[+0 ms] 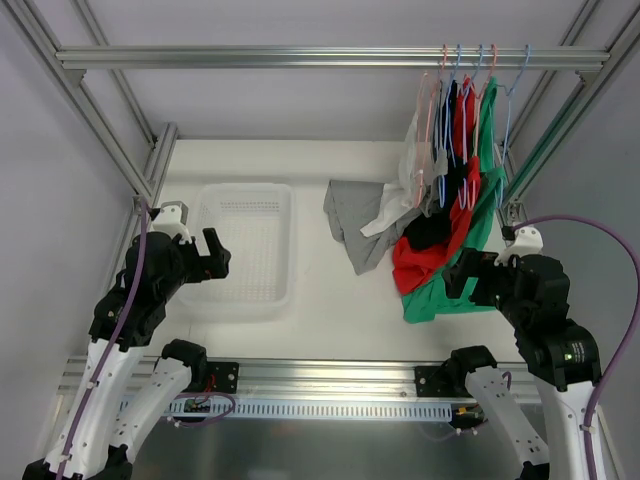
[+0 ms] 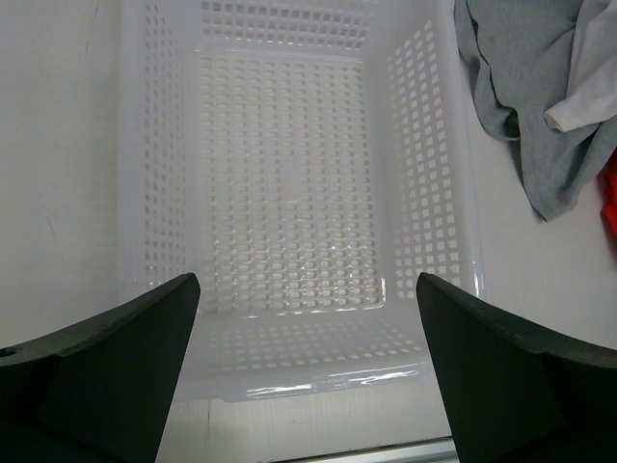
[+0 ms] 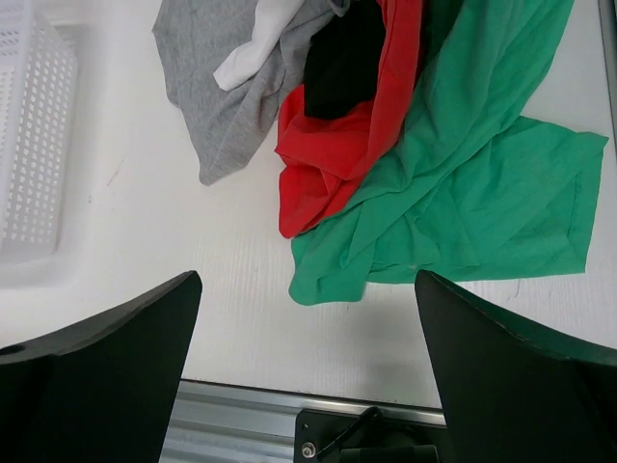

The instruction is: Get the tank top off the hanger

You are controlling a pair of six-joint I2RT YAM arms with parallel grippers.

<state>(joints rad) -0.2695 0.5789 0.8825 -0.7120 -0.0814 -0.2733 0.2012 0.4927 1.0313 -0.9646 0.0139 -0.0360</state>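
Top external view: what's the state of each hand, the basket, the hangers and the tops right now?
Left hand: open, empty, facing basket.
Right hand: open, empty, beside green top.
Basket: upright, empty.
Hangers: hooked on rail, loaded.
Green top: hung, hem spread on table.
Red top: hung, hem bunched on table.
Gray garment: crumpled on table.

- White basket [image 1: 245, 190], gridded with small holes.
- Plain tops, left to right: grey top [image 1: 350, 215], white top [image 1: 385, 215], black top [image 1: 432, 232], red top [image 1: 420, 262], green top [image 1: 440, 295].
- Pink hangers [image 1: 437, 85] and blue hangers [image 1: 508, 115].
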